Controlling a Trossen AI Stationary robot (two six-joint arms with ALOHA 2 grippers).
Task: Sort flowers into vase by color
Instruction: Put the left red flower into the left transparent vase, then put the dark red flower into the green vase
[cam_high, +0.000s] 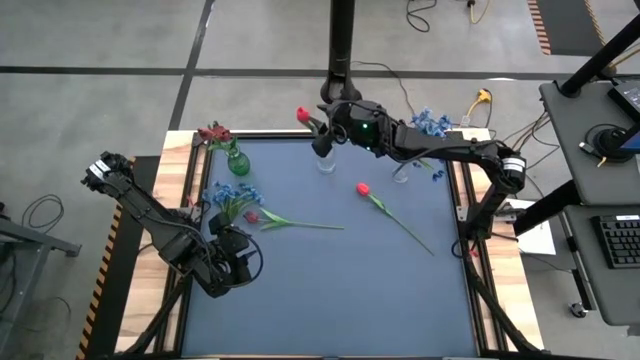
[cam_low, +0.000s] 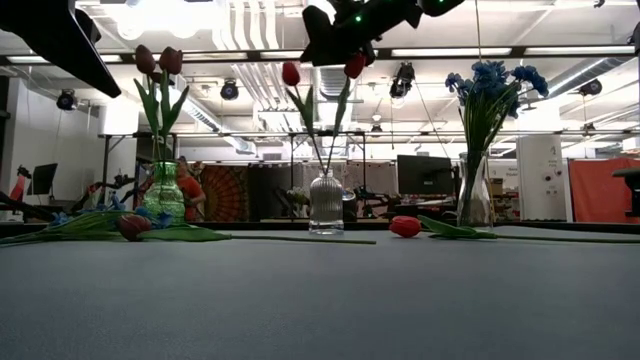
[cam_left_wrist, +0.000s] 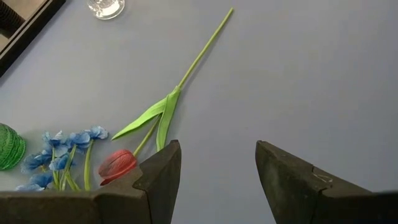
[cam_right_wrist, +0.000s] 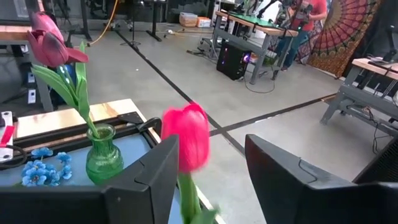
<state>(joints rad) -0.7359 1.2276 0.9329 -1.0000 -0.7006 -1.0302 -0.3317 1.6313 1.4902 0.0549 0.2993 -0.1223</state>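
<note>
In the right wrist view the stem of the red tulip (cam_right_wrist: 186, 138) runs out of the picture between the fingers, so the contact itself is cut off — the right tool (cam_high: 325, 128) is opening around it, letting it go in the clear ribbed vase (cam_low: 326, 203) at the far edge of the blue worktop (cam_high: 340, 290). In the low view that tool's body is cropped by the picture's top, and another red bud already stands in the ribbed vase.

The green vase (cam_high: 237, 161) at the far left holds dark maroon blooms (cam_low: 159, 60) on leafy stems. A tall clear vase (cam_low: 472, 192) to the right carries blue blossoms (cam_low: 490, 80).

Lying on the worktop: a second red tulip (cam_high: 364, 189) near the middle, a maroon tulip (cam_left_wrist: 117, 165) with a long green stem, and a blue bunch (cam_high: 228, 194) touching it. The left tool (cam_left_wrist: 215, 168) hovers just beside that maroon bud, fingers spread and empty.
</note>
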